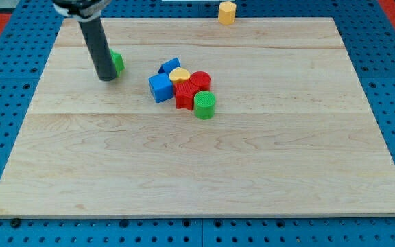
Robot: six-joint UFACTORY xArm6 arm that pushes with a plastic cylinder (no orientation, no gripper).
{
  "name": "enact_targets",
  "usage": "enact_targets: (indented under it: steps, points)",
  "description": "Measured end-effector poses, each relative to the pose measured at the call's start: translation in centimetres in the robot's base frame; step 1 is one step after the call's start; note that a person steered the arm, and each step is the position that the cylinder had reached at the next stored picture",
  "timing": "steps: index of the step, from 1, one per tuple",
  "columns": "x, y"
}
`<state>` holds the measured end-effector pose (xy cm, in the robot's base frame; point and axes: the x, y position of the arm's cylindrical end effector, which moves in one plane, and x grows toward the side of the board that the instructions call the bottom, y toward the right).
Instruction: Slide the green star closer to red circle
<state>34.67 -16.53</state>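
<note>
- Green cylinder (205,105): sitting nearest the view's bottom, touching the red star (184,97).
- Red circle (200,81): lying in the cluster beside yellow block (179,75) and blue blocks (160,87).
- Green star (117,63): sitting well left of the cluster, partly hidden.
- My tip (106,78): touching the star's left side; no pincer showing.
- Yellow block (227,12): sitting at the top edge.

The tabletop (204,171) is pale wood with visible grain, smooth and matt. The red circle (200,81) and green cylinder (205,105) look like smooth matt plastic. The rod above my tip (106,78) is dark and slightly glossy.
</note>
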Motion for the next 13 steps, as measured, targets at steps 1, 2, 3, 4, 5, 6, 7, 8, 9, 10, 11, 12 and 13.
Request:
enact_targets:
  steps: [1, 2, 3, 4, 5, 6, 7, 8, 9, 10, 11, 12, 13]
  points:
    - [-2.7, -0.4]
    - [0.4, -2.0]
    - [-3.1, -3.9]
    - [-7.0, -5.4]
    - [-7.3, -2.7]
    - [-6.3, -0.7]
    - [-6.3, -0.5]
    - [-6.1, -0.8]
    - [-6.1, -0.8]
    - [-5.4, -1.4]
    - [-5.4, -0.8]
    - [-5.4, 0.8]
    - [-5.4, 2.1]
